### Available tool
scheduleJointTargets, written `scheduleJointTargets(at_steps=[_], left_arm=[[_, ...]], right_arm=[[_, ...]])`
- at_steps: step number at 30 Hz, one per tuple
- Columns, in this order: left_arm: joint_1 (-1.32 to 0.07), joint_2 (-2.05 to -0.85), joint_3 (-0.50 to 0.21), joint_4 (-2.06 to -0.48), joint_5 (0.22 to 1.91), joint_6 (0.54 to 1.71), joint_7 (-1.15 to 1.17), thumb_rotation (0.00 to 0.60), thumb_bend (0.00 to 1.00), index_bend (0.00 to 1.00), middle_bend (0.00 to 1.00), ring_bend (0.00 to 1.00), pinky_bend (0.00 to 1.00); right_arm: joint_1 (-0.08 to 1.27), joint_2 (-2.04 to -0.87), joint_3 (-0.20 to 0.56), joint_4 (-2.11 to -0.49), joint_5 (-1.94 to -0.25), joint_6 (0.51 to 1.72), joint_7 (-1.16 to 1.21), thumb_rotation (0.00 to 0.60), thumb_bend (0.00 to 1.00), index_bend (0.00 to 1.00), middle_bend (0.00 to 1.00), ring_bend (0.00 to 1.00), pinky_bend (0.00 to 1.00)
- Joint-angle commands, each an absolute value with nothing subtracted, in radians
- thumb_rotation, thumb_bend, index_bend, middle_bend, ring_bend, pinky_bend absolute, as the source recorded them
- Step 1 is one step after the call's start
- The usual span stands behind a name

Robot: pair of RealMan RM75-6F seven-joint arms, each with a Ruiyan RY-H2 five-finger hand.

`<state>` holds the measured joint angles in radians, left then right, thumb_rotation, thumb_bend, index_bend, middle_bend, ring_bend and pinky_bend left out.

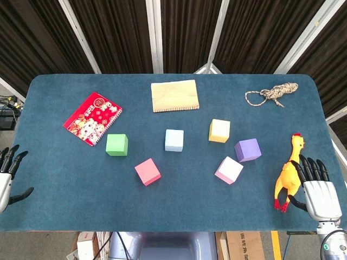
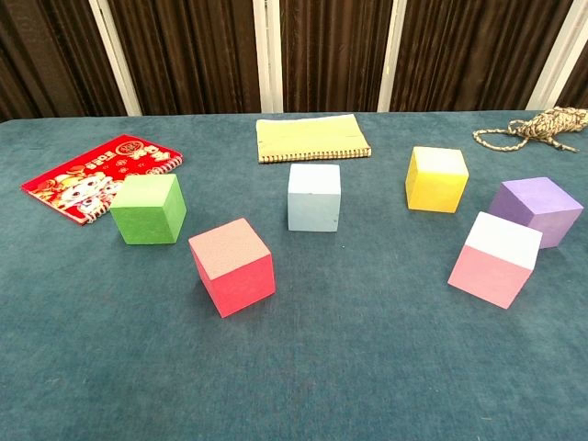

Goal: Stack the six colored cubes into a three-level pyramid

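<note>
My right hand [image 1: 319, 190], fingers spread and empty, lay nearest the purple cube [image 1: 229, 170], ahead and inward; my left hand [image 1: 10, 174], seemingly empty too, flanked the green cube [image 1: 116, 144].

green cube [image 1: 116, 144] left | red cube [image 1: 147, 171] front | light-blue cube [image 1: 174, 140] centre | yellow cube [image 1: 219, 130] | purple cube [image 1: 248, 150] | pink cube [image 1: 229, 170] | all unstacked, apart, on tabletop [image 1: 65, 189]
</note>
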<state>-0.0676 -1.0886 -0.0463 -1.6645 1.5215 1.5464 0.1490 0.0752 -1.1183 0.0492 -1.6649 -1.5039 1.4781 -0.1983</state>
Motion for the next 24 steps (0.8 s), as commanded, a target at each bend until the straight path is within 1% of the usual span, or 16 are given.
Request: scheduleJointTargets(at_steps=[1,4,11,15,20,22,24], left_arm=[[-0.066,-1.088,-0.048,-1.663,1.522,1.551,0.148,0.600,0.13,0.14,0.03,0.00,0.02],[-0.062,-1.088,-0.056,-1.665,1.514,1.562,0.131,0.600,0.13,0.14,0.03,0.00,0.02],[-0.062,-1.081,-0.050,-1.671,1.506,1.544,0.128,0.600,0.13,0.14,0.03,0.00,0.02],[-0.061,-1.072,-0.050,-1.678,1.491,1.535,0.121,0.600,0.13,0.14,0.03,0.00,0.02],[-0.062,-1.077,-0.069,-1.659,1.488,1.552,0.085,0.600,0.13,0.14,0.04,0.01,0.03],[-0.068,-1.080,-0.073,-1.647,1.486,1.546,0.073,0.600,0.13,0.14,0.04,0.01,0.03],[-0.087,-1.075,-0.080,-1.634,1.478,1.514,0.052,0.600,0.13,0.14,0.04,0.01,0.03]], right_arm=[[0.073,-1.117,0.053,-1.668,-1.499,1.482,-0.199,0.600,0.19,0.13,0.05,0.03,0.04],[0.073,-1.116,0.052,-1.668,-1.493,1.477,-0.208,0.600,0.19,0.13,0.05,0.03,0.04],[0.074,-1.108,0.048,-1.685,-1.498,1.471,-0.195,0.600,0.19,0.13,0.05,0.03,0.03],[0.074,-1.109,0.043,-1.686,-1.504,1.468,-0.200,0.600,0.19,0.13,0.05,0.03,0.00],[0.081,-1.112,0.044,-1.689,-1.499,1.452,-0.192,0.600,0.19,0.13,0.05,0.03,0.00],[0.083,-1.114,0.046,-1.686,-1.494,1.449,-0.190,0.600,0.19,0.13,0.05,0.03,0.00],[0.086,-1.116,0.048,-1.682,-1.484,1.438,-0.188,0.600,0.19,0.13,0.05,0.03,0.00]])
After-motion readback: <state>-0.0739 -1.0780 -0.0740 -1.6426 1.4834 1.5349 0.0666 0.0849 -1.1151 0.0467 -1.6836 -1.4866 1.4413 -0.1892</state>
